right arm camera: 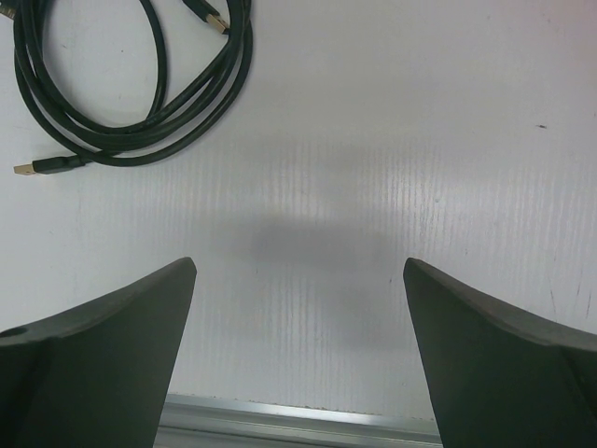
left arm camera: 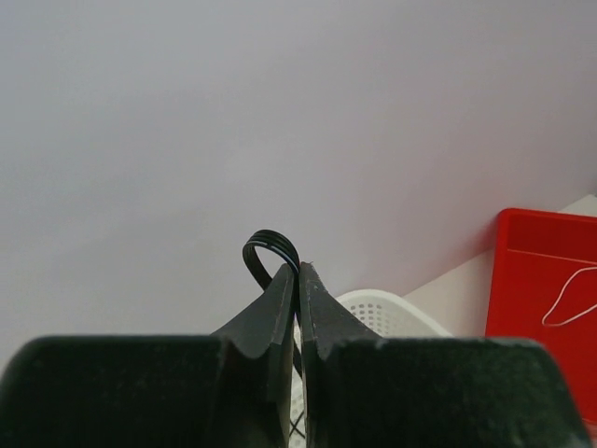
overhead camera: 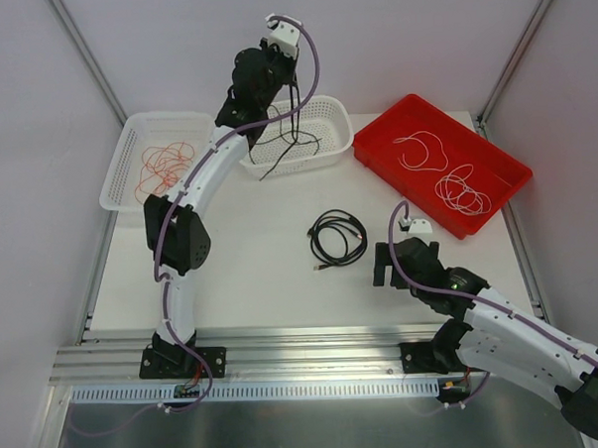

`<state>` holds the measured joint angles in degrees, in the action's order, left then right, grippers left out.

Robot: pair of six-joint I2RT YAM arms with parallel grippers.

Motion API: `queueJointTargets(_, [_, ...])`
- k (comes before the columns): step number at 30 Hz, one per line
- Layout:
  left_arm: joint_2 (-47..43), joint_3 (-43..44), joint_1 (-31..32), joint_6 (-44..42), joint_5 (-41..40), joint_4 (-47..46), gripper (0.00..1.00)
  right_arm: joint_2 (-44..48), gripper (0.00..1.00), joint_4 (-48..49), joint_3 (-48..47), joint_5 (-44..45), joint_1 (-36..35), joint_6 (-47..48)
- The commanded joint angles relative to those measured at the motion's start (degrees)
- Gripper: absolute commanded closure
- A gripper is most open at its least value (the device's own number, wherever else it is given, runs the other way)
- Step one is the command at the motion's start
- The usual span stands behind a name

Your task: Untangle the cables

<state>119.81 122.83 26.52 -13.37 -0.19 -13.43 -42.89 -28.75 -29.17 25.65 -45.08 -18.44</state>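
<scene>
- Over the white perforated plastic basket point(overhead camera: 329, 118) at the far middle of the bench point(overhead camera: 252, 276), found the left tool point(overhead camera: 289, 81) lifted high and clenched on a thin black cord point(left arm camera: 272, 247).
- In the left wrist view, saw a small loop of that cord poking out just above the shut fingertips, against the plain back wall.
- Traced black strands hanging from that tool down into the basket, onto more black cords point(overhead camera: 291, 145) lying there.
- Saw one black end trailing over the basket's near rim onto the bench.
- Found the right tool point(overhead camera: 383, 265) low over the near right part of the bench, released, with its fingers point(right arm camera: 112, 345) spread wide and only bare surface between them.
- Noted a coiled thick black cable point(overhead camera: 337, 237) with gold-tipped plugs, flat on the bench just beyond and to the left of the right tool, not touching it.
- Saw tangled red-orange thin wires point(overhead camera: 162, 165) inside a second white mesh basket point(overhead camera: 118, 177) at the far left.
- Saw thin white wires point(overhead camera: 461, 192) in the red rectangular plastic tray point(overhead camera: 423, 114) at the far right: an open curl toward its far end, a tighter bundle toward its near end.
</scene>
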Motion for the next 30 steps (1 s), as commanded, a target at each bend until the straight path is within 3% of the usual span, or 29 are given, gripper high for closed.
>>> queueJointTargets(1, [3.85,1.45,-0.86,-1.49,-1.91,0.77,0.99,0.88,0.01,0.45,-0.54,0.45,0.17,-0.46])
queueJointTargets(14, [12.64,-2.23,-4.90,5.01,-4.03,6.92,0.94,-0.35,0.01,0.63,-0.71,0.28,0.17,-0.46])
queueJointTargets(24, [7.64,-10.14,-4.90,10.46,2.73,11.06,0.66,-0.88,0.01,0.37,-1.24,0.19,0.25,-0.46])
queueJointTargets(30, [0.09,-17.17,-4.82,16.26,6.69,11.23,0.39,0.35,0.01,-0.95,-1.51,-0.07,0.26,-1.07])
